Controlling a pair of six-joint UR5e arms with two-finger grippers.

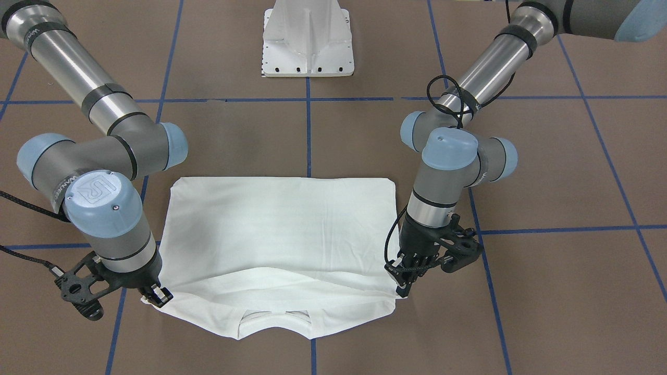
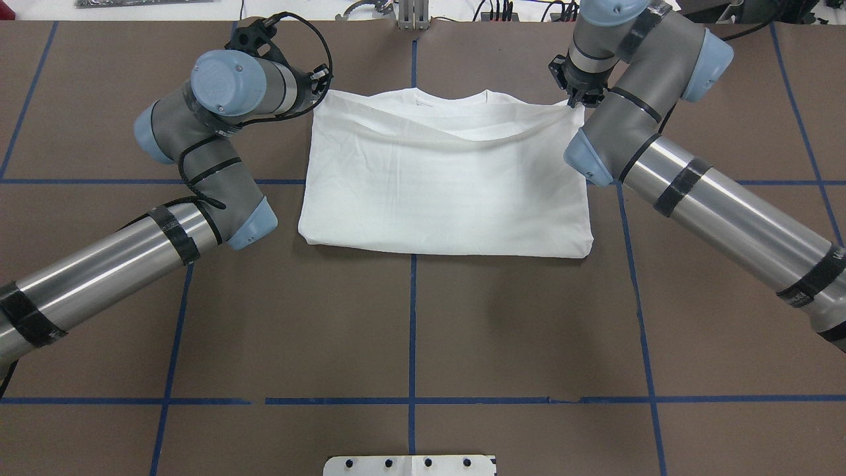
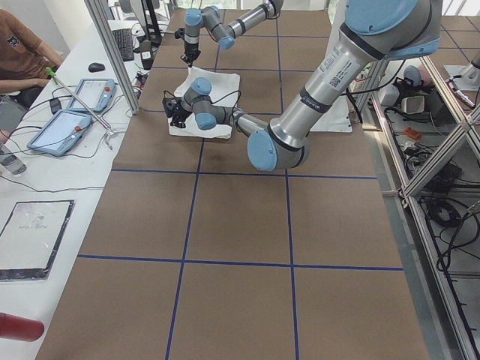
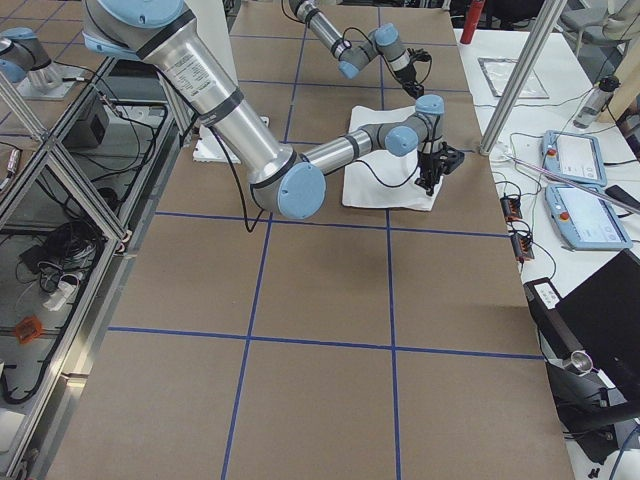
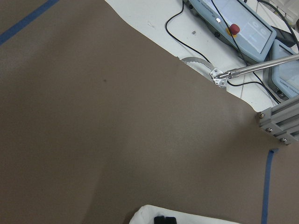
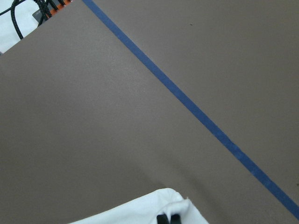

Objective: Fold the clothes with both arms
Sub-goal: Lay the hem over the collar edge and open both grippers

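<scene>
The white T-shirt [image 1: 281, 229] lies on the brown desk [image 1: 547, 182], right between the two end effectors. It is doubled over. A top layer covers most of the bottom layer. Only the neck end [image 1: 275, 316] pokes out past the line from one end effector to the other, on the side away from the robot.

The left end effector [image 1: 403, 288] is pinched tight on one corner of the top layer. The right end effector [image 1: 158, 297] is pinched tight on the other corner, and its wrist view shows the cloth bunched up at the dark tips. The top layer's edge hangs in a soft droop between them, so the corners look a little raised.

I think the step in hand is the big fold, bringing the bottom of the shirt up over the top. It looks nearly done. The next move likely calls for both end effectors to go down together, lay the corners flat and even, and then let go. If one lets go first, the edge may end up crooked.

The cloth looks thin, soft and floppy, with small wrinkles, and the side that shows is plain white. Folded, it makes a wide rectangle with rounded corners. The neck is a curved band. The desk is smooth and dull, with blue tape lines [image 1: 308, 130] that make big squares.
</scene>
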